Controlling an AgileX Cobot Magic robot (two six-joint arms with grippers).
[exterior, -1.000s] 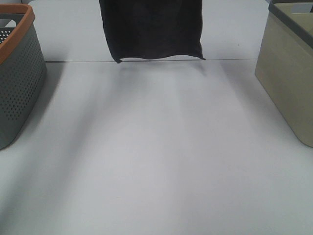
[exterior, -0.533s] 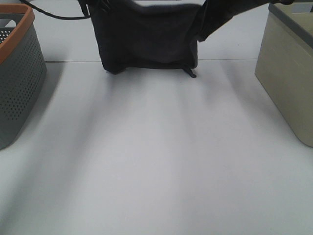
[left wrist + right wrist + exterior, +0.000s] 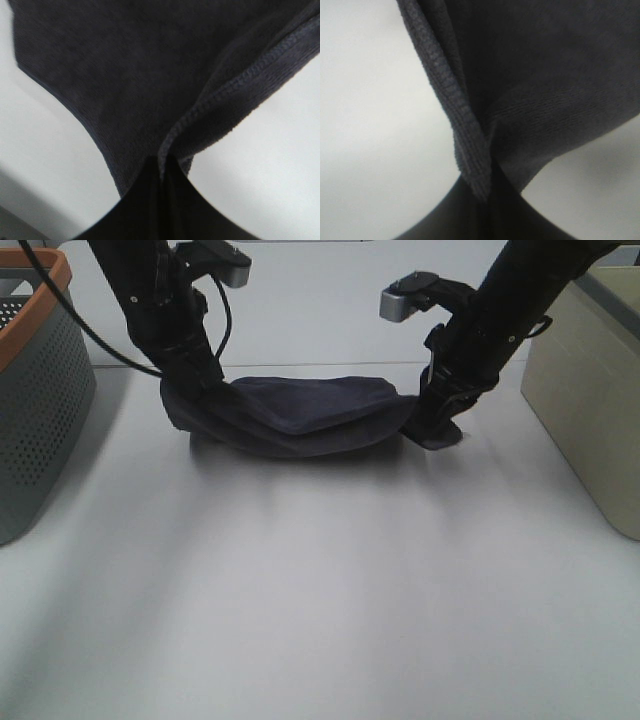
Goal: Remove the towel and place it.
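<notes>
1. Towel (image 3: 300, 418) hem is clamped at both ends, with the left claw (image 3: 162, 172) and right claw (image 3: 481, 187) each clenched on a corner.
2. Its middle sags onto the table (image 3: 320, 590), toward 12 o'clock.
3. Removal looks done; laying it flat and letting go remain, I judge.

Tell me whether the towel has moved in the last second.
Yes. The towel has come down. Judged against the grey basket, its lower edge is lower in the view, and it now sags onto the table instead of hanging flat.
</notes>
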